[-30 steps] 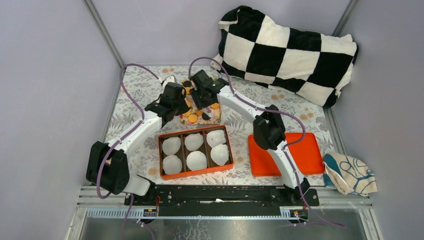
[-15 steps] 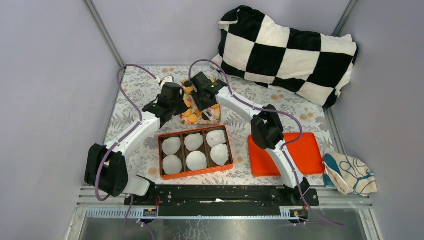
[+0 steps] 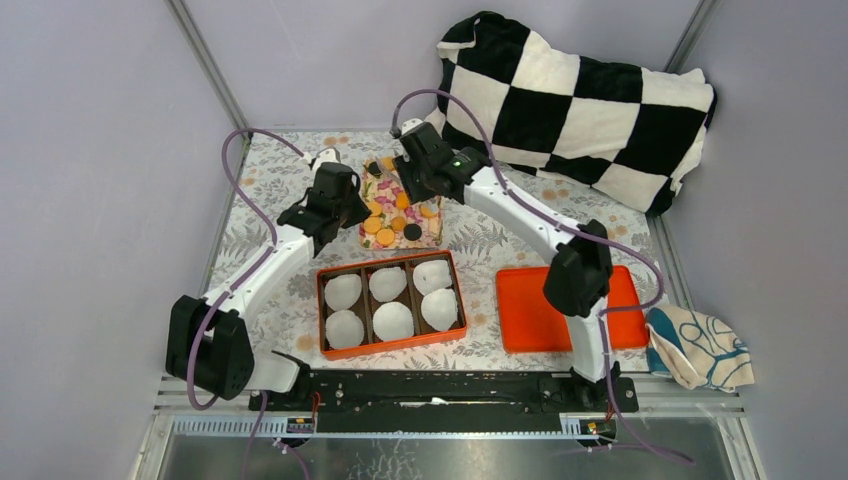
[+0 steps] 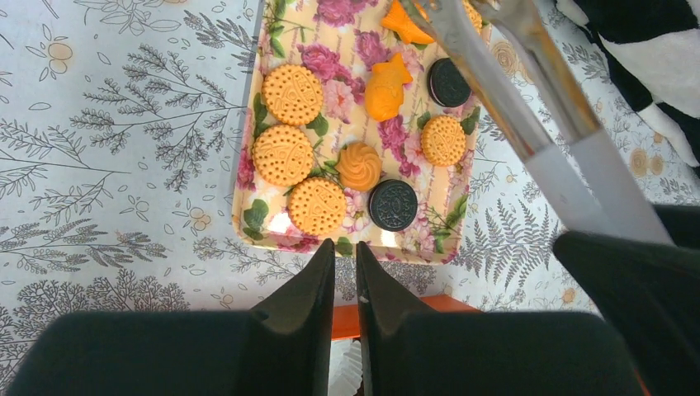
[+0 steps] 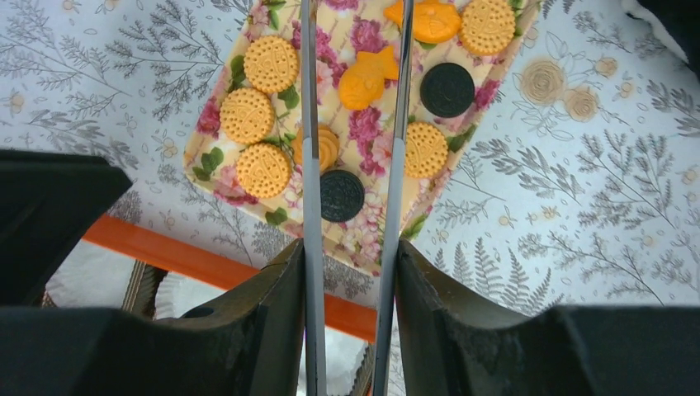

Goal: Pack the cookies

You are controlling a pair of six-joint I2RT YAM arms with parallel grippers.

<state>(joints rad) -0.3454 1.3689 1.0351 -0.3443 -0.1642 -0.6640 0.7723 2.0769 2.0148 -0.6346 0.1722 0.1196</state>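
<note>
- Cookies (image 3: 393, 214) lie loose on a flowered tray (image 3: 428, 241) at the far middle of a leaf-patterned table (image 3: 270, 200). Most are round and orange-yellow, two are fish-shaped, and at least two are black.
- The right gripper (image 5: 351, 247) sits above the tray's right side, clamped on a pair of metal tongs (image 5: 307, 165).
- The tong blades stand apart and reach out over the tray towards its far end. Their tips run off the top of the right wrist view.
- In that view a black cookie (image 5: 341, 195) and an orange fish cookie (image 5: 367, 82) show in the gap between the blades, lower down on the tray.
- From the left wrist view the tong tips hang by the fish cookie (image 4: 406, 22) at the far end. Whether they touch it cannot be told.
- The left gripper (image 4: 345, 256) hovers just near and left of the tray, its fingers drawn almost together with nothing between them.
- An orange box (image 3: 321, 310) lies just near of the tray, with white paper cups (image 3: 392, 320) in its compartments.
- An orange lid (image 3: 535, 320) lies flat to the right of the box.
- A black-and-white chequered pillow (image 3: 580, 100) rests at the far right, and a folded cloth (image 3: 700, 345) at the near right.
</note>
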